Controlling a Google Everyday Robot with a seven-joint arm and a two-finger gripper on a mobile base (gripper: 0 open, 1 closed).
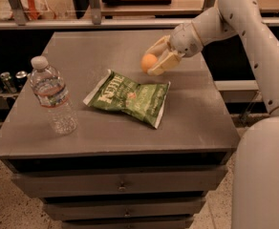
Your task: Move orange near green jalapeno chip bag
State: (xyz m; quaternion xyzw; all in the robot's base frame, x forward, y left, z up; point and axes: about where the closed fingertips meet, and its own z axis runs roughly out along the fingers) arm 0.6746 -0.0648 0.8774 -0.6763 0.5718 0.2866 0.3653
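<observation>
Orange gripped in jaws near chip bag — arm bent

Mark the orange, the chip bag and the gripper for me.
orange (148, 62): camera view, middle of its visible face.
green jalapeno chip bag (130, 98): camera view, centre of its printed front.
gripper (151, 61): camera view, between fingertips holding the orange, beyond the bag.
</observation>
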